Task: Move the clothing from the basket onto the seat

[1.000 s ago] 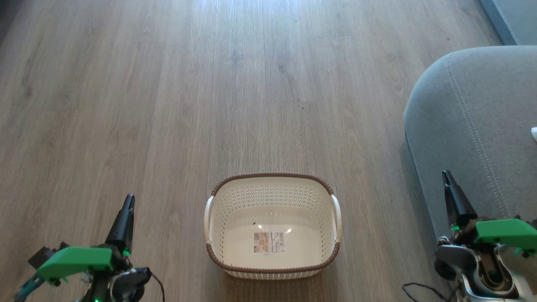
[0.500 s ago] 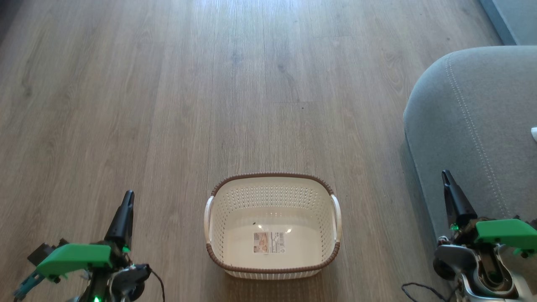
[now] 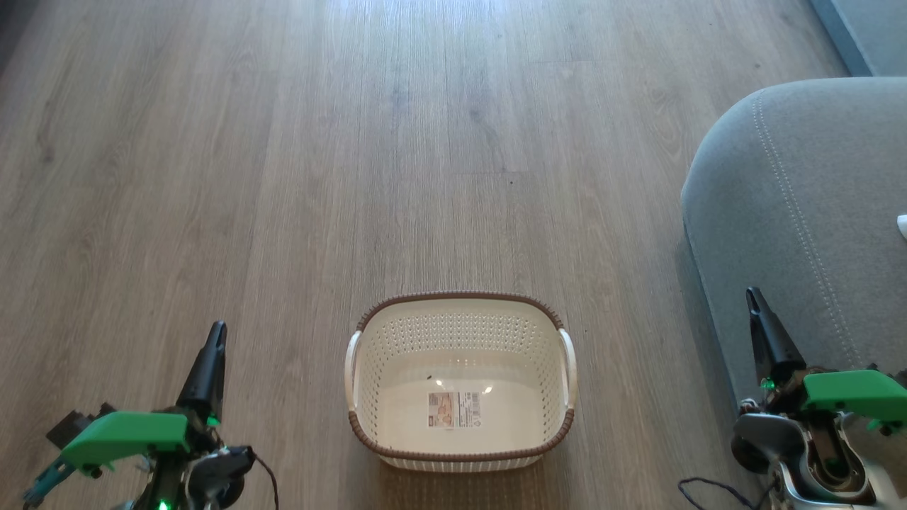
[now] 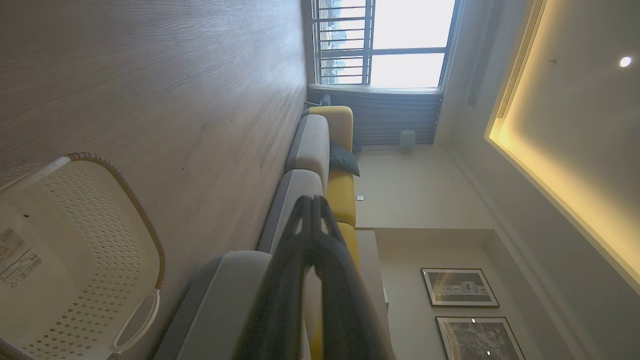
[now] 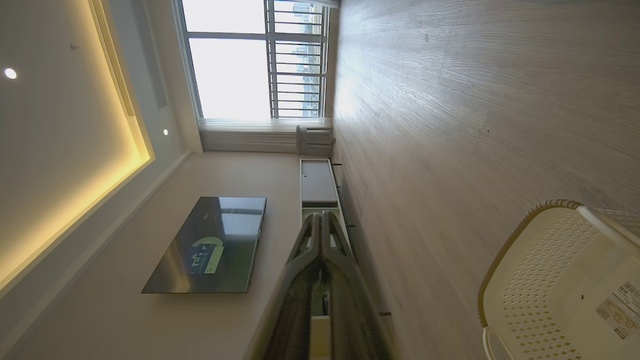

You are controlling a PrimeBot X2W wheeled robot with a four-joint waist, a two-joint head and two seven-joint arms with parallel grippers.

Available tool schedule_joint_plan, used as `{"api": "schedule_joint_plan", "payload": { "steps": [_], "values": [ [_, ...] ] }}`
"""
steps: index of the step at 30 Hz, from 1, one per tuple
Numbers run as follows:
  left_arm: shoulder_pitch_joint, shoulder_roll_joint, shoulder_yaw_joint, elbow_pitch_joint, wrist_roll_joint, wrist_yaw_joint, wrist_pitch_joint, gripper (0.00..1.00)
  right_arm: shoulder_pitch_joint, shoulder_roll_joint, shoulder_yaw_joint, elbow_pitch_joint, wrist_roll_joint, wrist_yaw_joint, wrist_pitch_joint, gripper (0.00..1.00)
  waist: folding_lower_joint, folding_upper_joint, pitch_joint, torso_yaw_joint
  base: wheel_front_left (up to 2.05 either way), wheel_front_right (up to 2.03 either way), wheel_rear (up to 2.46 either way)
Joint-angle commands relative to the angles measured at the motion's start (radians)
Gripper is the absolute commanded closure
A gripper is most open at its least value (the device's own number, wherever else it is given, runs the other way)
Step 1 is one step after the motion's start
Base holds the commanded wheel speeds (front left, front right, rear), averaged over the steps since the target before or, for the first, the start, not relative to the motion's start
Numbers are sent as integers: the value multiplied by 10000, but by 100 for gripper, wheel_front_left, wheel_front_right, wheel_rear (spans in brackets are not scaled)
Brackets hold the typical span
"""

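The cream basket [image 3: 462,455] with its brown rim stands on the wood floor at the lower middle of the head view. It holds nothing but a label sticker on its base. Its rim also shows as basket [image 4: 131,194] and basket [image 5: 529,214] in the wrist views. The grey seat [image 3: 793,212] fills the right side, and a small white scrap [image 3: 902,227] lies on it at the frame edge. The clothing is out of view. My left gripper [image 3: 218,330] is shut and empty, left of the basket. My right gripper [image 3: 751,295] is shut and empty beside the seat's front edge.
Bare wood floor [image 3: 354,142] stretches ahead of the basket. A dark cable [image 3: 708,492] lies on the floor by my right arm. A low cabinet [image 5: 317,182] and wall-hung TV [image 5: 210,245] stand along one wall. The sofa's yellow back [image 4: 342,190] runs toward a window.
My left gripper has barely moved. The basket, the seat and the right gripper stay as they were.
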Motion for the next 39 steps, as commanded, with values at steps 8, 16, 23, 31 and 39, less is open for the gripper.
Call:
{"api": "schedule_joint_plan", "payload": {
  "steps": [8, 16, 23, 31, 39],
  "values": [
    [-477, 148, 336, -332, -60, -94, 77, 100, -173, -33, 170, -397, 60, 6, 56, 100, 0, 0, 0, 0, 0, 0, 0],
    [-477, 148, 336, -332, -60, -94, 77, 100, -173, -33, 170, -397, 60, 6, 56, 100, 0, 0, 0, 0, 0, 0, 0],
    [-476, 148, 336, -332, -61, -94, 77, 100, -173, -33, 170, -397, 60, 6, 56, 100, 0, 0, 0, 0, 0, 0, 0],
    [-476, 148, 335, -332, -61, -94, 77, 100, -173, -33, 170, -397, 60, 6, 56, 100, 0, 0, 0, 0, 0, 0, 0],
    [-476, 148, 335, -333, -61, -94, 76, 100, -173, -33, 171, -397, 61, 6, 56, 100, 0, 0, 0, 0, 0, 0, 0]
  ]
}}
